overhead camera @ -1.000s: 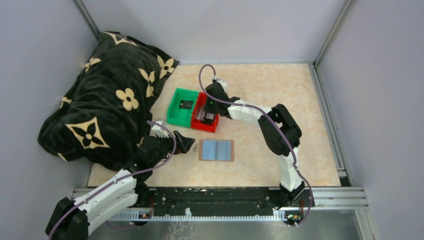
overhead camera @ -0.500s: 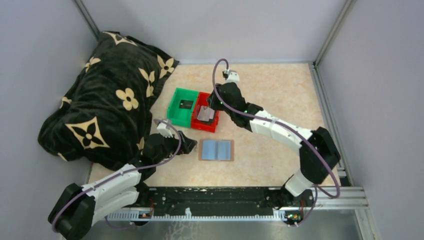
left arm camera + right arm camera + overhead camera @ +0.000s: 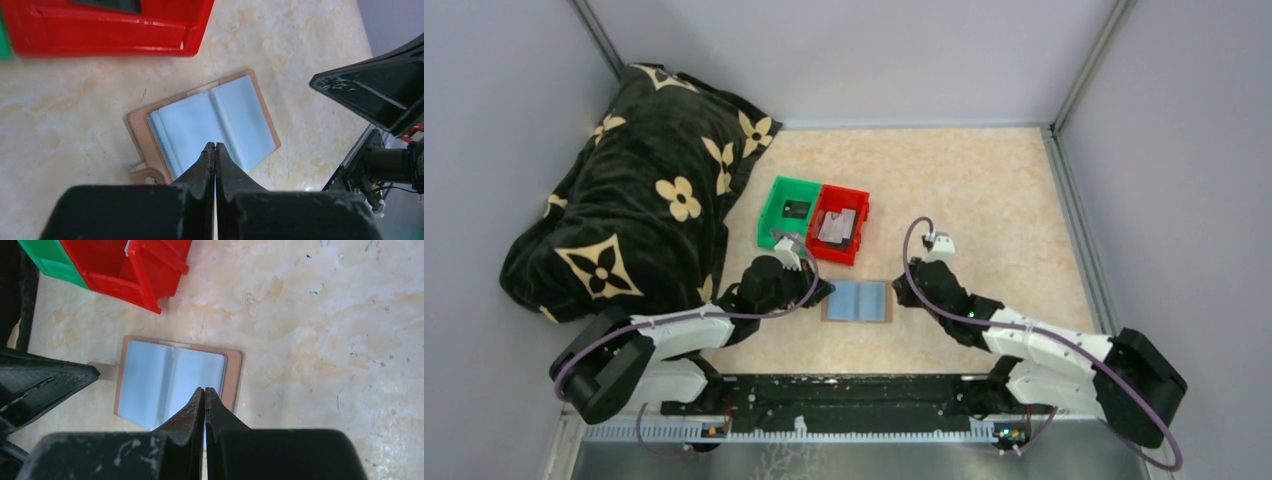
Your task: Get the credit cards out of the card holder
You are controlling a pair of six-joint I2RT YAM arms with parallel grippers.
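The tan card holder (image 3: pixel 857 300) lies open on the table, pale blue lining up. In both wrist views (image 3: pixel 210 117) (image 3: pixel 172 380) only plain blue lining shows. My left gripper (image 3: pixel 821 292) is shut and empty at the holder's left edge, its tips (image 3: pixel 215 145) over the blue lining. My right gripper (image 3: pixel 902 293) is shut and empty at the holder's right edge, tips (image 3: pixel 205 389) over the lining. One dark credit card (image 3: pixel 796 209) lies in the green bin (image 3: pixel 776 226). Grey and dark credit cards (image 3: pixel 836 227) lie in the red bin (image 3: pixel 856 231).
The two bins stand side by side just beyond the holder. A black flower-patterned blanket (image 3: pixel 624 200) is heaped along the left side, close behind my left arm. Grey walls close in the table on three sides.
My right arm has drawn back from over the red bin to the holder's right edge. My left gripper has moved right to the holder's left edge, and its jaws have shut.
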